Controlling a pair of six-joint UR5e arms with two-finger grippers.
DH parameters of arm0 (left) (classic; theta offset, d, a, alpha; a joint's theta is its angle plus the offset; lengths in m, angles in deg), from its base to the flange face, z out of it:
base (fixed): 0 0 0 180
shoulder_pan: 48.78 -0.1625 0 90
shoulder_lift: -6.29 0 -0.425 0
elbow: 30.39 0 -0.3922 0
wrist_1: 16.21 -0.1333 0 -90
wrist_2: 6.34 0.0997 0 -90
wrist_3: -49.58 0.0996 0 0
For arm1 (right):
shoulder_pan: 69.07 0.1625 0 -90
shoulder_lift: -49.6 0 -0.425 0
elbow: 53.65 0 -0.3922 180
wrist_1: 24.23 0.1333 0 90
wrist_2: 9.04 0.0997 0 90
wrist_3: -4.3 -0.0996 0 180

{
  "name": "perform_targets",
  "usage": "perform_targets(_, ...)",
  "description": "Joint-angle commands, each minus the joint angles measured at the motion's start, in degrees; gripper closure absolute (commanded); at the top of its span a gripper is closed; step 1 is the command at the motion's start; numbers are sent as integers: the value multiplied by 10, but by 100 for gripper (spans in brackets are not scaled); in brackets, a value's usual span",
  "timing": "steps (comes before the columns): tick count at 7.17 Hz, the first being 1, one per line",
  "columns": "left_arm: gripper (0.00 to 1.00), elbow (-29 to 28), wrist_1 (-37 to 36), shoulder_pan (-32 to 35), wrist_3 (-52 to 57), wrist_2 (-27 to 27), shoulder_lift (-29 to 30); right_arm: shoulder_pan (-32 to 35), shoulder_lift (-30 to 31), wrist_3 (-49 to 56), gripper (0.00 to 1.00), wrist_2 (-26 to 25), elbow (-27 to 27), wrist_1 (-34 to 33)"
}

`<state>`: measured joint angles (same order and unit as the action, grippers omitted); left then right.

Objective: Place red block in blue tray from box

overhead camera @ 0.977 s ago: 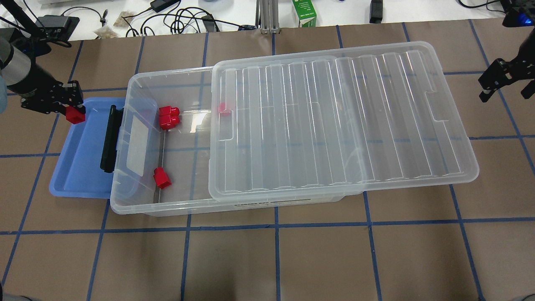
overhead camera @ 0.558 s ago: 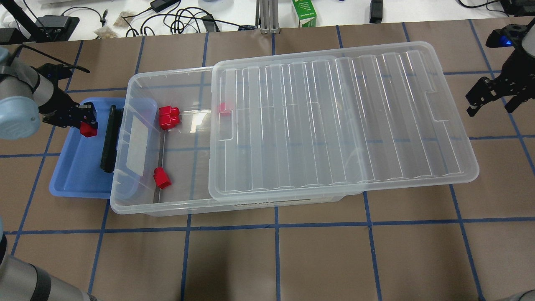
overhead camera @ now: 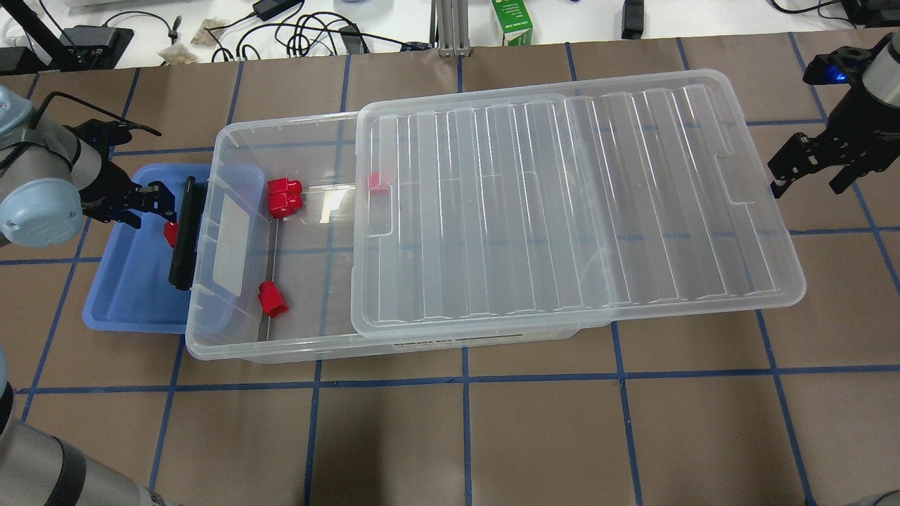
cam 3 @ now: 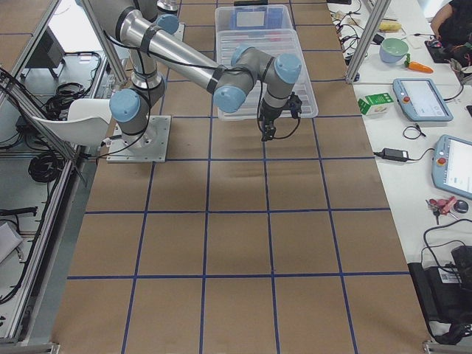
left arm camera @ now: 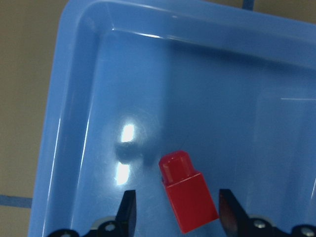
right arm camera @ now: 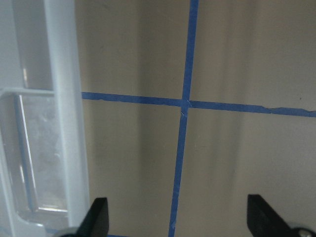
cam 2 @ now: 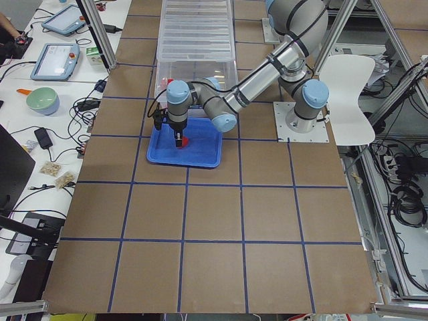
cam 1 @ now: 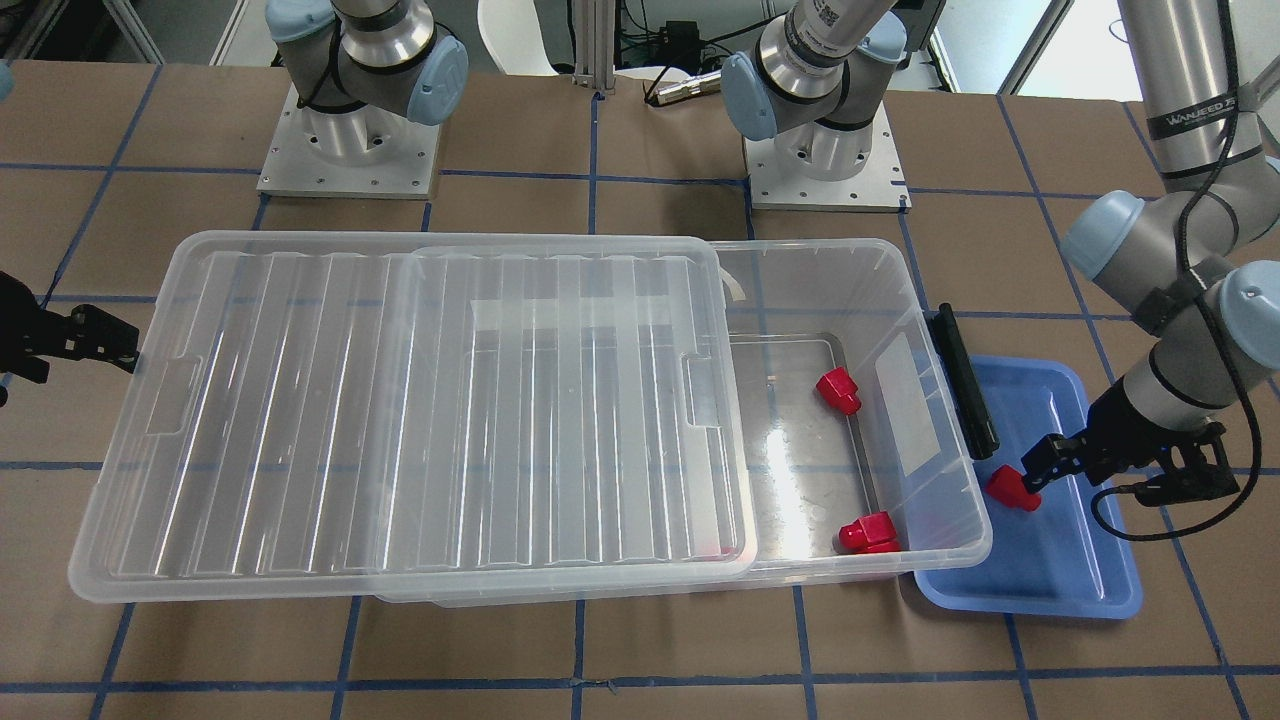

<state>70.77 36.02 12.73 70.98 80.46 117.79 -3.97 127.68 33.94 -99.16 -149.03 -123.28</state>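
Note:
The red block (left arm camera: 187, 197) lies on the floor of the blue tray (left arm camera: 222, 98), between the spread fingers of my left gripper (left arm camera: 175, 207), which is open. In the overhead view the block (overhead camera: 169, 232) is half hidden behind the box's black latch bar (overhead camera: 184, 239). It also shows in the front view (cam 1: 1008, 487), in the tray (cam 1: 1060, 560) beside the left gripper (cam 1: 1045, 468). The clear box (overhead camera: 232, 344) holds several more red blocks (overhead camera: 283, 197). My right gripper (overhead camera: 808, 181) is open and empty beside the lid's (overhead camera: 576, 204) far end.
The ribbed lid (cam 1: 400, 400) is slid aside, so the box's end by the tray is uncovered. The box's end overhangs part of the tray. Cables and a green carton (overhead camera: 512, 21) lie beyond the table's far edge.
My left gripper has moved right and down into the tray and has opened, and the red block now rests on the tray floor. The right gripper has shifted a little toward the lid.

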Motion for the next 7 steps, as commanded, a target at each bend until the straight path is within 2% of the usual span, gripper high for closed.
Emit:
perform_targets(1, 0, -100, 186, 9, -38, -6, -45, 6, 0, -5, 0, 2, -2, 4)
perform_targets(2, 0, -152, 271, 23, -43, -6, -78, 7, 1, -19, 0, 3, -8, 5)
perform_targets(3, 0, -173, 310, 67, -57, 0, -103, 19, 2, -38, 0, 10, -16, 0)
perform_targets(5, 0, -171, 313, 169, -191, 36, -136, 61, 2, -100, 0, 10, -16, -2)
perform_targets(7, 0, -169, 341, 239, -234, 47, -153, 95, 3, -149, 0, 11, -16, -2)
